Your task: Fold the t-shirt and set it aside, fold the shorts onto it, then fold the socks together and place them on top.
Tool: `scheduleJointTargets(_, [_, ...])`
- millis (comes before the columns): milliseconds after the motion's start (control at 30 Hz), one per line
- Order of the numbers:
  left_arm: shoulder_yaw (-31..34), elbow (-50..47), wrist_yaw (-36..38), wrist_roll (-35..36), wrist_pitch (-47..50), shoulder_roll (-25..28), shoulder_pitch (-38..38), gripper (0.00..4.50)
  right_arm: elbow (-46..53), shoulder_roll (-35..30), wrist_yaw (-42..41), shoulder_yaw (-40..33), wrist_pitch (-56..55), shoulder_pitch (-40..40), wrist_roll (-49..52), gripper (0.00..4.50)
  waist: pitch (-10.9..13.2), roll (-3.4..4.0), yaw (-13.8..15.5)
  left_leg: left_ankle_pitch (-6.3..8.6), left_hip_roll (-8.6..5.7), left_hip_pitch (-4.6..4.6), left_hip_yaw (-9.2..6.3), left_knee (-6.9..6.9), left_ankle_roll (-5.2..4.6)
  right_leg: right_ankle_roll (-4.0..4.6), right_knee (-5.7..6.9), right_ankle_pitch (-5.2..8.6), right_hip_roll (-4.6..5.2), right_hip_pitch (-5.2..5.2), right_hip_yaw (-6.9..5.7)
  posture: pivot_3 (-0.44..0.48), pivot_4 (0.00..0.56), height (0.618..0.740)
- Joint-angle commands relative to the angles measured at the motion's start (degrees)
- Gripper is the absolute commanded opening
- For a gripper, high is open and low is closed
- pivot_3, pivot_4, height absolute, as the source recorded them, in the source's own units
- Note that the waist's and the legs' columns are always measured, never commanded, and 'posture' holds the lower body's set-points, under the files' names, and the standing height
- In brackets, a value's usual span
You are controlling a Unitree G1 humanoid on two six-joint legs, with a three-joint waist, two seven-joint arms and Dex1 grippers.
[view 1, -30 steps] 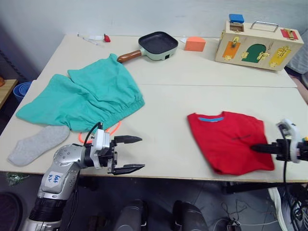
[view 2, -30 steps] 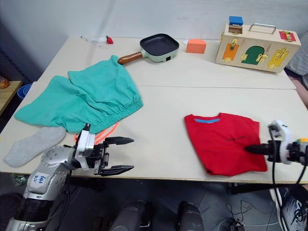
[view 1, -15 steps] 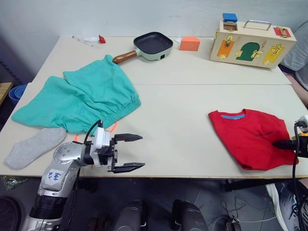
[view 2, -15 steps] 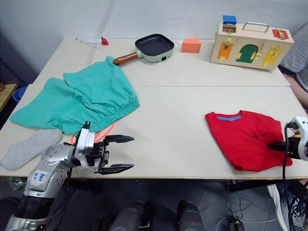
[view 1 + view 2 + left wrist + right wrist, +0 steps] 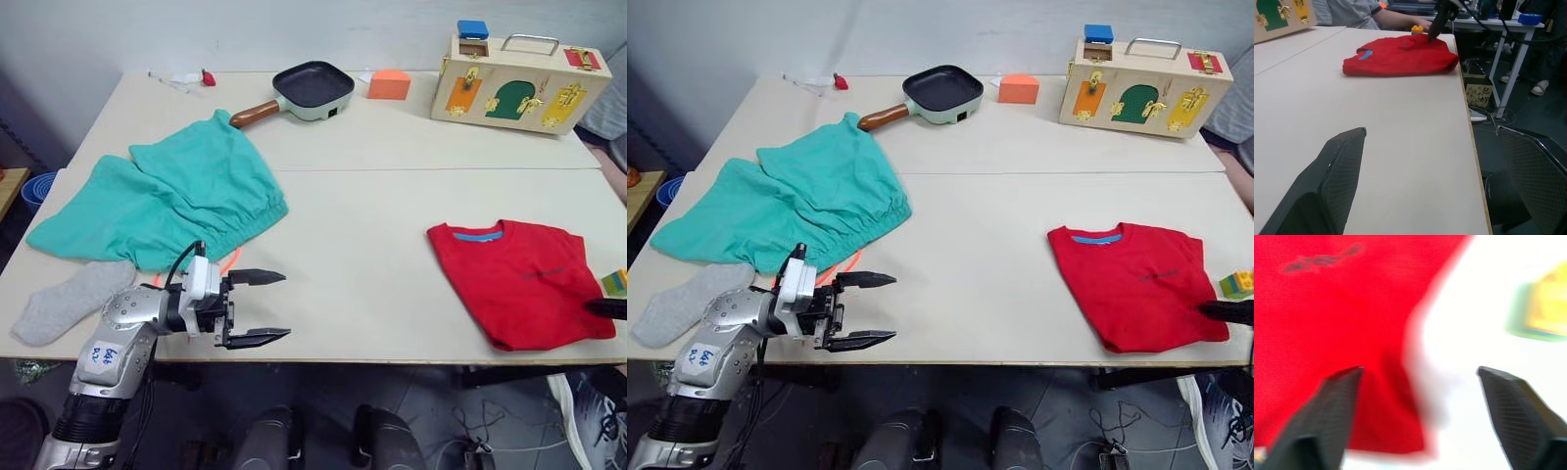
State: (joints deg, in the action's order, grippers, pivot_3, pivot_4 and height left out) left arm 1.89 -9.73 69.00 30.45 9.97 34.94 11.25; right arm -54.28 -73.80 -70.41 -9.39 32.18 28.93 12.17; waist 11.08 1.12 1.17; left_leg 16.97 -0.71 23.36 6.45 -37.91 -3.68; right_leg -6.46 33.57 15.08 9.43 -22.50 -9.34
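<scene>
Grey sock (image 5: 71, 300) and teal shorts (image 5: 167, 201) lie at left of bench (image 5: 372, 255); left gripper (image 5: 257, 308) hovers near edge, jaws wide apart, empty. Folded red t-shirt (image 5: 517, 282) lies at right; right gripper (image 5: 1420, 396) at its right edge, jaws spread, gripping nothing.

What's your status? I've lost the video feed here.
Left gripper open, empty, over the near table edge. Right gripper open at the folded t-shirt, right side. Shorts unfolded, far left; one sock beside them. Nothing in the way.
</scene>
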Motion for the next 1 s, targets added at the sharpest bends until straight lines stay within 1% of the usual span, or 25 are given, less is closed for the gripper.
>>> scheduleJointTargets(33, [1.37, 1.23, 0.94, 0.72, -1.13, 0.49, 0.46, 4.50, 4.46, -0.13, -1.62, -10.18, -16.02, -4.44, 4.59, 4.47, 0.03, -0.08, -0.46, 0.01, 0.06, -0.08, 0.10, 0.01, 0.02, -0.01, 0.01, 0.00, -0.06, 0.02, -0.03, 0.000, 0.150, 0.740])
scheduleJointTargets(67, [1.61, 1.62, 1.11, 0.68, -1.38, 0.61, 0.35, 4.50, 6.63, 0.75, -2.72, -12.24, -19.37, -6.05, 5.67, 4.47, 0.05, -0.10, -0.84, 0.00, 0.12, -0.10, 0.19, 0.01, 0.03, -0.02, 0.00, 0.00, -0.09, 0.02, -0.07, 0.000, 0.150, 0.740])
scheduleJointTargets(133, [2.42, 1.99, 1.06, 0.78, -1.50, 0.93, -0.06, 4.50, 11.43, 2.14, -3.43, -14.64, -21.31, -9.41, 6.96, 4.47, 0.05, -0.10, -1.45, -0.01, 0.22, -0.18, 0.35, 0.01, 0.05, -0.05, 0.06, -0.02, -0.08, 0.01, -0.12, 0.000, 0.150, 0.740])
scheduleJointTargets(200, [4.75, 1.69, 0.60, 1.93, -0.12, 2.25, -1.57, 4.50, 21.74, 4.64, -4.82, -17.53, -17.44, -14.48, 10.85, 4.47, 0.07, -0.14, -1.63, -0.03, 0.34, -0.24, 0.44, 0.01, 0.09, -0.05, 0.09, -0.03, 0.05, 0.01, -0.07, 0.000, 0.150, 0.740])
scheduleJointTargets(267, [7.98, 1.22, -1.50, 3.13, 1.71, 3.25, -3.74, 4.50, 31.89, 8.93, -5.50, -19.66, -23.39, -19.58, 12.37, 4.47, 0.08, -0.17, -1.67, -0.04, 0.50, -0.28, 0.42, 0.01, 0.21, -0.03, 0.22, -0.03, 0.00, -0.06, -0.05, 0.000, 0.150, 0.740])
scheduleJointTargets(300, [10.66, 1.35, -2.59, 2.96, 1.57, 4.04, -6.02, 4.50, 37.96, 12.54, -4.53, -19.82, -27.29, -21.68, 12.99, 4.47, 0.08, -0.16, -1.60, 0.00, 0.59, -0.31, 0.40, 0.01, 0.30, -0.01, 0.26, -0.02, -0.06, -0.07, -0.06, 0.000, 0.150, 0.740])
scheduleJointTargets(367, [15.31, 1.37, -4.51, 1.97, 0.76, 5.06, -10.74, 4.50, 46.65, 17.43, -3.16, -18.84, -32.16, -25.19, 12.64, 4.47, 0.08, -0.15, -1.60, -0.01, 0.63, -0.31, 0.40, 0.04, 0.35, 0.03, 0.32, 0.00, -0.10, -0.16, -0.04, 0.000, 0.150, 0.740])
scheduleJointTargets(400, [17.80, 1.37, -5.68, 1.28, -0.40, 5.06, -13.43, 4.50, 49.75, 20.14, -2.53, -18.09, -35.13, -25.87, 12.60, 4.47, 0.08, -0.13, -1.45, 0.00, 0.65, -0.31, 0.41, 0.11, 0.39, 0.05, 0.31, 0.01, -0.11, -0.17, -0.04, 0.000, 0.150, 0.740])
scheduleJointTargets(467, [23.19, -0.38, -8.63, 1.98, -0.08, 4.17, -19.25, 4.50, 53.71, 24.75, -2.49, -16.47, -36.61, -27.16, 14.45, 4.47, 0.09, -0.11, -1.24, 0.02, 0.58, -0.30, 0.42, 0.15, 0.37, 0.07, 0.30, 0.02, -0.08, -0.22, 0.01, 0.000, 0.150, 0.740])
scheduleJointTargets(533, [29.20, -1.65, -10.08, 2.49, -0.39, 3.29, -26.10, 4.50, 55.68, 28.24, -5.15, -13.91, -39.89, -28.35, 15.76, 4.47, 0.07, -0.28, -1.22, 0.07, 0.52, -0.29, 0.43, 0.15, 0.28, 0.07, 0.25, 0.02, -0.01, -0.21, 0.05, 0.000, 0.150, 0.740])
scheduleJointTargets(567, [32.27, -2.12, -10.68, 2.52, -1.01, 2.42, -29.82, 4.50, 56.04, 29.67, -5.10, -12.23, -42.08, -28.95, 14.37, 4.47, 0.05, -0.36, -1.21, 0.11, 0.52, -0.28, 0.42, 0.14, 0.24, 0.07, 0.20, 0.02, 0.01, -0.20, 0.07, 0.000, 0.150, 0.740])
scheduleJointTargets(667, [39.11, -2.42, -12.76, 3.11, -2.67, -0.65, -37.48, 4.50, 55.41, 32.02, 1.71, -7.74, -44.88, -28.72, 5.98, 4.47, 0.04, -0.54, -1.06, 0.30, 0.50, -0.28, 0.42, 0.14, 0.15, 0.09, 0.01, 0.03, 0.05, -0.15, 0.10, 0.000, 0.150, 0.740])
scheduleJointTargets(767, [44.39, -1.49, -14.38, 4.43, -3.48, -3.45, -42.29, 4.50, 54.43, 33.72, 4.21, -4.07, -45.47, -26.66, 3.97, 4.47, 0.04, -0.58, -0.98, 0.39, 0.42, -0.26, 0.42, 0.12, 0.08, 0.12, -0.09, 0.04, 0.13, -0.18, 0.20, 0.000, 0.150, 0.740])
scheduleJointTargets(833, [46.17, -0.90, -14.47, 4.62, -4.00, -4.76, -44.91, 4.50, 54.14, 34.28, 4.73, -2.24, -46.37, -25.72, 3.55, 4.47, 0.04, -0.59, -1.04, 0.42, 0.46, -0.26, 0.42, 0.12, 0.07, 0.21, -0.14, 0.09, 0.11, -0.17, 0.23, 0.000, 0.150, 0.740])
scheduleJointTargets(933, [47.05, -0.29, -13.89, 3.69, -5.67, -5.77, -47.65, 4.50, 53.91, 34.56, 4.90, -0.78, -46.47, -25.12, 4.26, 4.47, 0.04, -0.58, -0.98, 0.46, 0.48, -0.26, 0.42, 0.19, 0.12, 0.26, -0.13, 0.12, 0.09, -0.24, 0.22, 0.000, 0.150, 0.740])
scheduleJointTargets(967, [47.21, 0.07, -14.06, 3.32, -6.35, -5.83, -47.94, 4.50, 53.50, 34.51, 5.13, -0.55, -46.43, -24.90, 4.40, 4.47, 0.04, -0.52, -1.03, 0.54, 0.42, -0.17, 0.23, 0.30, 0.00, 0.25, -0.19, 0.15, 0.11, -0.01, 0.02, 0.000, 0.150, 0.740])
scheduleJointTargets(1000, [47.29, 0.39, -14.25, 3.03, -6.94, -5.76, -48.06, 4.50, 53.14, 34.58, 5.46, -0.48, -46.21, -24.76, 4.72, 4.47, 0.07, -0.49, -1.39, 0.53, 0.19, -0.18, -0.37, 0.48, -0.33, 0.13, -0.41, 0.17, 0.27, 0.33, -0.62, 0.000, 0.150, 0.740])
